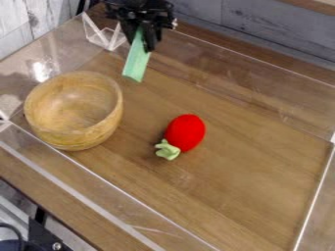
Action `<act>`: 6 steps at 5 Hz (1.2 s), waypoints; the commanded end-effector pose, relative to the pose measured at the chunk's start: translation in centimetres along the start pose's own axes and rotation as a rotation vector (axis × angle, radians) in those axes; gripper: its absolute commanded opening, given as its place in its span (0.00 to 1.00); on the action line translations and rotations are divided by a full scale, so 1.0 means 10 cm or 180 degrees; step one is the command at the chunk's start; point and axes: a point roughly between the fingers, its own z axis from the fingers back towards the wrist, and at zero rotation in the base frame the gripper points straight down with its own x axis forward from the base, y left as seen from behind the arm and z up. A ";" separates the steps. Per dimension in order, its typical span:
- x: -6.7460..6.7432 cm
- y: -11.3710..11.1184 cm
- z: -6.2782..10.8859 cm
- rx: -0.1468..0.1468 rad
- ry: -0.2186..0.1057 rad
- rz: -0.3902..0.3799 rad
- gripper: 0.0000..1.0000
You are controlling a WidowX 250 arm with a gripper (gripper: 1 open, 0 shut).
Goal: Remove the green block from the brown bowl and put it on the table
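Near the top of the frame, the gripper (141, 33) grips the green block (136, 61) by its upper end, holding it above the brown wood-grain table (242, 113), right of the brown bowl (73, 110). Released too high, the steeply hanging block could topple or bounce on landing.
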 end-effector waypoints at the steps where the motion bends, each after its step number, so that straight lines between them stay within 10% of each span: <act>1: 0.17 0.01 -0.03 0.0015 -0.0138 -0.0133 0.00; 4: 0.09 0.27 -0.61 -0.0131 0.0093 -0.0716 0.00; 6: 0.16 0.27 -0.51 -0.0148 0.0191 -0.0442 0.00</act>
